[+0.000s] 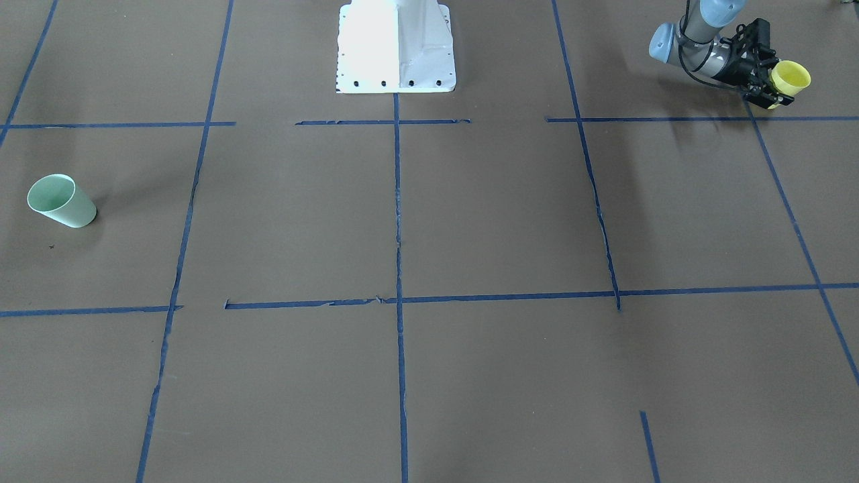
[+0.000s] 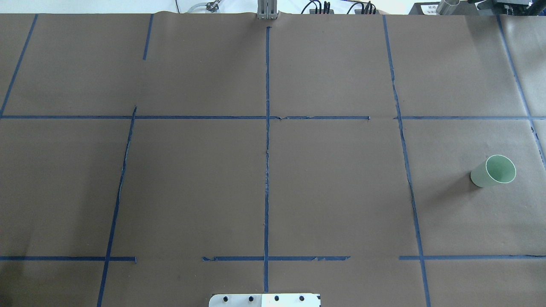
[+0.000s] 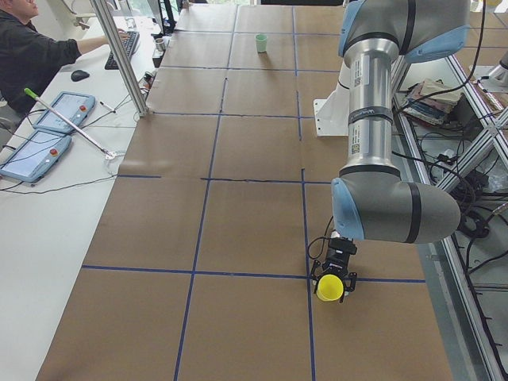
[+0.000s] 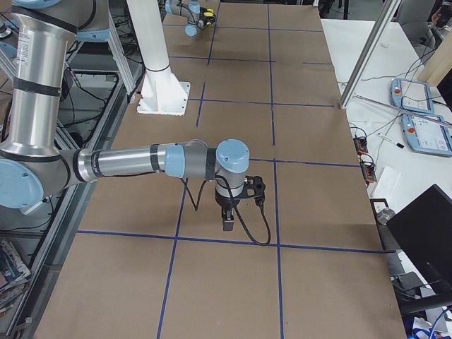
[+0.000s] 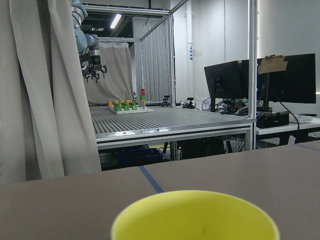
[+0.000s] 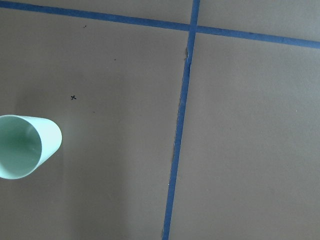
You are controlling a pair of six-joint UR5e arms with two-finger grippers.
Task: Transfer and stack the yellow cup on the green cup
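Observation:
My left gripper (image 1: 770, 86) is open around the yellow cup (image 1: 792, 77) and starting to close; the cup stands upright on the table, at the table's end on my left. The cup also shows in the exterior left view (image 3: 328, 287) and its rim fills the bottom of the left wrist view (image 5: 195, 217). The green cup (image 1: 62, 201) stands upright and alone at the far other end (image 2: 493, 171), and at the left edge of the right wrist view (image 6: 22, 146). My right gripper (image 4: 227, 220) shows only in the exterior right view; it is open.
The table is brown paper with a grid of blue tape lines (image 1: 397, 201). The white robot base (image 1: 396, 47) stands mid-table at the robot's edge. An operator (image 3: 24, 48) sits at a side desk with pendants (image 3: 36, 151).

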